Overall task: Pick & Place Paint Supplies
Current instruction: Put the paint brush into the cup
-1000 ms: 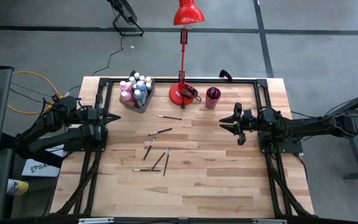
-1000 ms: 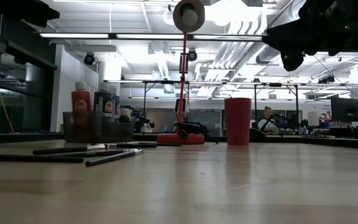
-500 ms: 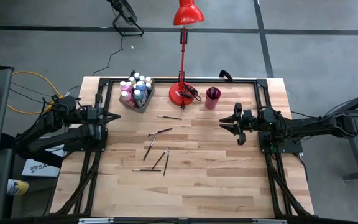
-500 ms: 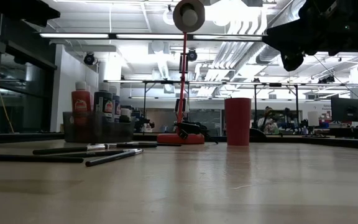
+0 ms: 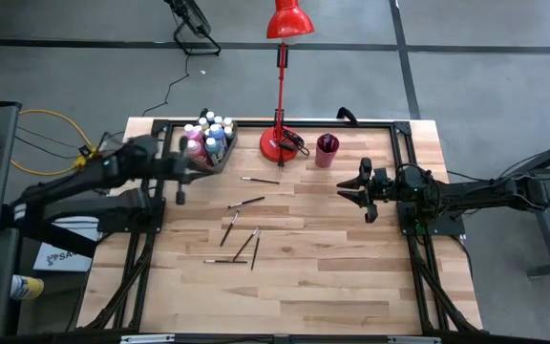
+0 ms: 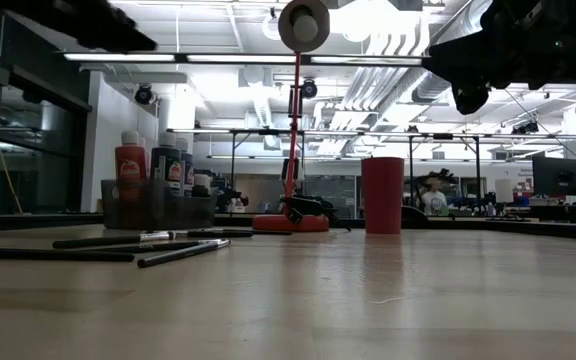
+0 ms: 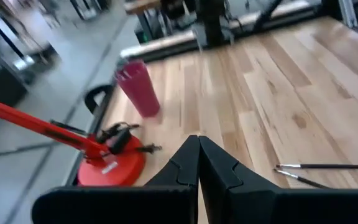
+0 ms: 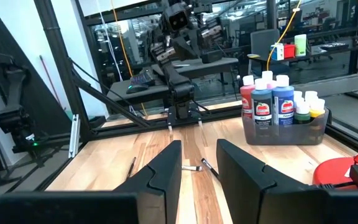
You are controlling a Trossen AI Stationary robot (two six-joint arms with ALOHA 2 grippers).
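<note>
Several white-capped paint bottles stand upright in a translucent grey bin at the table's far left. Several thin dark-handled paintbrushes lie flat and scattered on the wood in the middle of the table. They also show in the low view as brushes. My left gripper is shut and empty. It hovers above the table just on the near side of the bin. My right gripper waits at the right side, raised, open, with nothing between its fingers.
A red desk lamp stands with its base at the far middle, and its pole and shade rise above. A dark red cup stands to the right of the lamp base. Bare wood lies near the front edge.
My left arm has swung out from the table's left edge toward the right and now hangs over the table beside the bin. Most of this move came in the last half second. The brushes, the bottles and my right arm have kept still.
</note>
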